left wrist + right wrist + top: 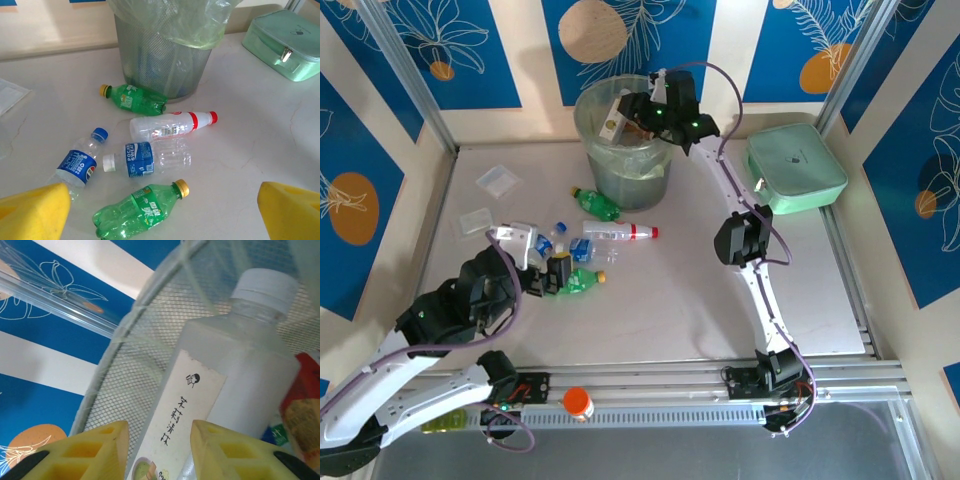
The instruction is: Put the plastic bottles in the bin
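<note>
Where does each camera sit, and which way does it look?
Top external: above and behind, looking down on the table; left arm and right arm show.
Left wrist: on the left arm, looking across five bottles to the bin; left pincer tips show.
Right wrist: on the right arm, looking into the bin at a white-capped bottle; right pincer tips show.
Top and left wrist share bottles and bin.

**Greens, blues and reds on a pale table**

The round translucent grey-green mesh bin [165,65] has a pale yellow-green bag. A crushed green plastic bottle [135,97] and a second green bottle [137,210] both have yellow caps. One clear plastic bottle [170,125] has a red cap and red-white label. The white-capped clear bottle [147,160] and the blue-capped clear bottle [80,165] have blue labels. The rounded lidded box [285,45] is mint green. The wall panels [470,60] are blue with white leaf outlines and orange discs.
</note>
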Available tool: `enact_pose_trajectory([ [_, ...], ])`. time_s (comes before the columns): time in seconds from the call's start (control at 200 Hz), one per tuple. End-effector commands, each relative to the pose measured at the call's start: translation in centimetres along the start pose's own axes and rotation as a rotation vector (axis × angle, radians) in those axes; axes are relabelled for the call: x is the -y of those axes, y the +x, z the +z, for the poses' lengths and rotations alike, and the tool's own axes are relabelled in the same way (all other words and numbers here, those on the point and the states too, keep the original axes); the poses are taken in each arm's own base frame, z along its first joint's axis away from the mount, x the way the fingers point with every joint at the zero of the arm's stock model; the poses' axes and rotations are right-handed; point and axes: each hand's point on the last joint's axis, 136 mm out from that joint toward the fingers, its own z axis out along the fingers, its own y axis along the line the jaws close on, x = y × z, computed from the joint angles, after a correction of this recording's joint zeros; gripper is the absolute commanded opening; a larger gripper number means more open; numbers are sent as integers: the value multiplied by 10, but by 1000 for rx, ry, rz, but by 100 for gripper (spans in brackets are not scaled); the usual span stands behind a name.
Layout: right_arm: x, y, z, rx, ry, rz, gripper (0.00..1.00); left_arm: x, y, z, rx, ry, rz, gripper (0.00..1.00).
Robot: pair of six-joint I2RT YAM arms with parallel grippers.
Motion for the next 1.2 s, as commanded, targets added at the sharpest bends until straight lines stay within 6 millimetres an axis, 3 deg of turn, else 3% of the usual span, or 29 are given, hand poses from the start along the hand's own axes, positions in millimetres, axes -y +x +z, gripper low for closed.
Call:
enact_pose_trajectory([
  [0.0,10,17,0,-75,17,47,37,-7,7,3,-24,-37,-2,96],
  [0.055,6,14,-4,-76,3,47,36,-9,6,2,-23,-46,-4,96],
  [0.205,-41,-3,-22,-31,-83,-40,37,-11,5,3,-20,-62,-1,96],
  [0.445,-104,-41,-84,81,-131,-163,38,-12,2,8,-42,-95,-15,96],
  [0.58,-118,-43,-118,102,-50,-254,40,-1,14,19,-124,-55,-50,96],
  [0.795,-110,-11,-158,36,111,-257,49,-10,44,46,-293,-65,-278,98],
  [1.0,-80,44,-201,77,344,-265,56,-38,79,63,-427,-228,-669,99],
  [1.195,-67,100,-243,153,339,-242,57,-51,120,72,-543,-422,-1013,99],
])
